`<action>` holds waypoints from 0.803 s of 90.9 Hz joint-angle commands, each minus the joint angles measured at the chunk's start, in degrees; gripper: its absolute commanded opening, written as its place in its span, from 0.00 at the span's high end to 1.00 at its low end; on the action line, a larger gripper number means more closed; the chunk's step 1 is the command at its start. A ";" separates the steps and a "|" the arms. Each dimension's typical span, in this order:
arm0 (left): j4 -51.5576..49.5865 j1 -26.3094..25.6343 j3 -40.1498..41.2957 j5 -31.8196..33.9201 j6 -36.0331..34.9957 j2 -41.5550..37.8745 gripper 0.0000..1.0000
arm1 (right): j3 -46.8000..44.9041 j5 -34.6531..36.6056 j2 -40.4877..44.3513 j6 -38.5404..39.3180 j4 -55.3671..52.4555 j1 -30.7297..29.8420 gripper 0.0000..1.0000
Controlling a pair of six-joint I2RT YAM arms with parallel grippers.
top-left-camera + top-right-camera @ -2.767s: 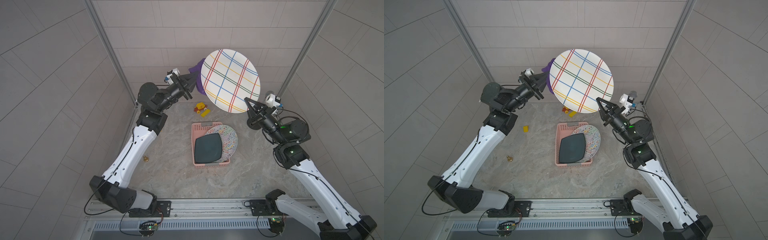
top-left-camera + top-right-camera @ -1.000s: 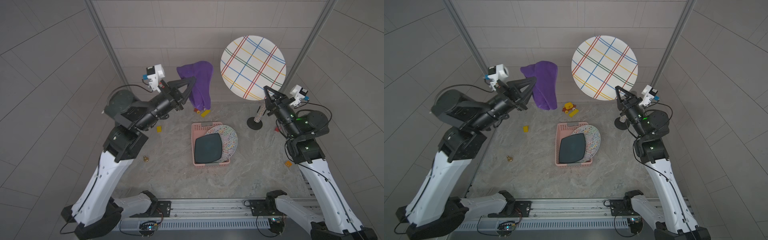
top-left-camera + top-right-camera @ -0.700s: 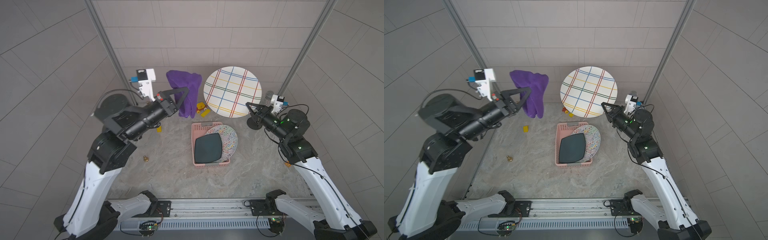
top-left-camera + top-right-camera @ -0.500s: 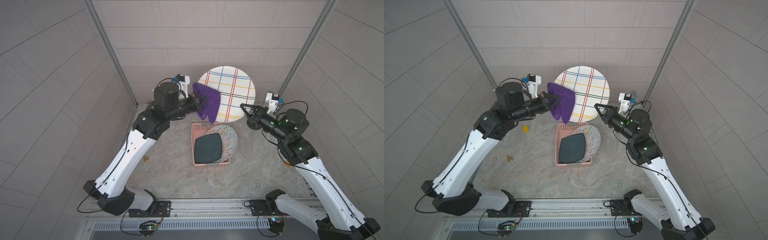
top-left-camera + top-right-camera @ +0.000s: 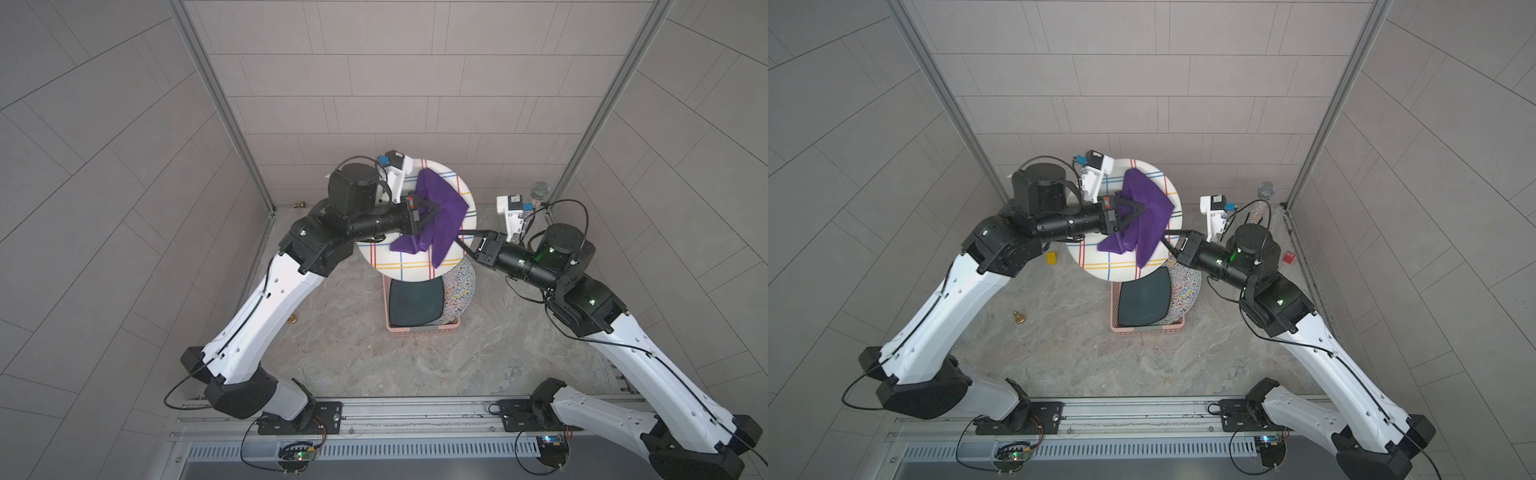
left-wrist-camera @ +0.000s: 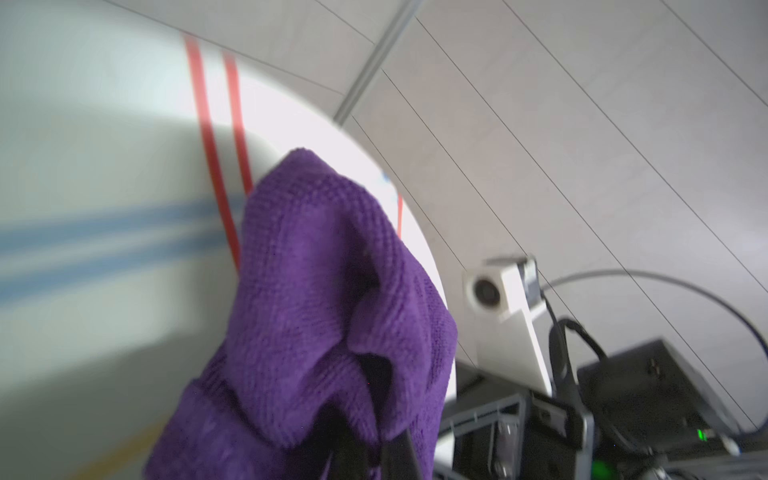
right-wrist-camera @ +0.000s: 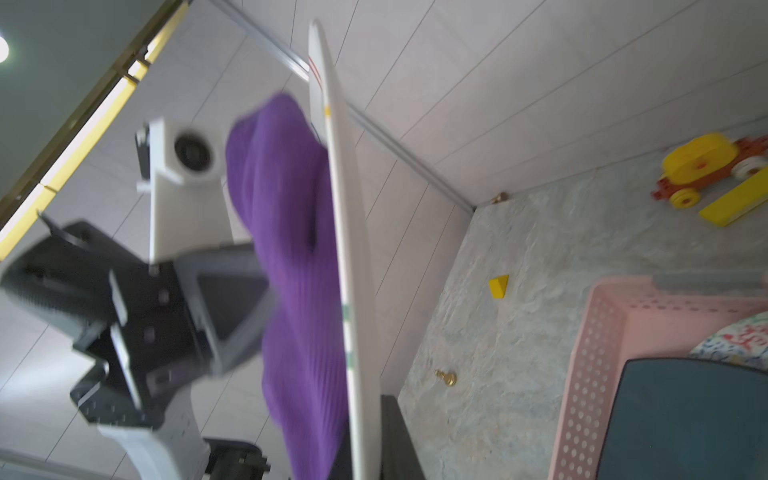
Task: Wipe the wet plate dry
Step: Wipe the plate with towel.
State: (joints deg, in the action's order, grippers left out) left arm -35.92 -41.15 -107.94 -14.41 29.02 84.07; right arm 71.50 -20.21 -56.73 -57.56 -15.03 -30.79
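Left hand (image 5: pixel 435 210) clamped on purple cloth (image 5: pixel 446 205), pressed against striped plate (image 5: pixel 399 266). Right hand (image 5: pixel 460 240) pinches the plate rim. Plate is aloft, hiding far end of pink basket (image 5: pixel 424 330) mid desk (image 5: pixel 353 357). Toy car (image 7: pixel 702 164) near far edge. Yellow block (image 5: pixel 1051 257) and brass piece (image 5: pixel 1018 318) toward left edge.

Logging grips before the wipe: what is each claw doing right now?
Left claw: closed, holding the purple cloth.
Right claw: closed, holding the striped plate by its rim.

Grey tiled walls (image 5: pixel 395 83) enclose a marbled stone floor (image 5: pixel 353 353).
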 commanded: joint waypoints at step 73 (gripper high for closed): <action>41.88 25.66 23.27 -15.32 57.80 -9.75 1.00 | -12.47 4.41 17.37 -20.32 15.90 10.93 1.00</action>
State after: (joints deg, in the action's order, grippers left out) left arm -18.20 -14.74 -91.57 -22.92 61.45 77.38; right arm 60.12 -14.06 -42.68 -67.42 -14.31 -23.14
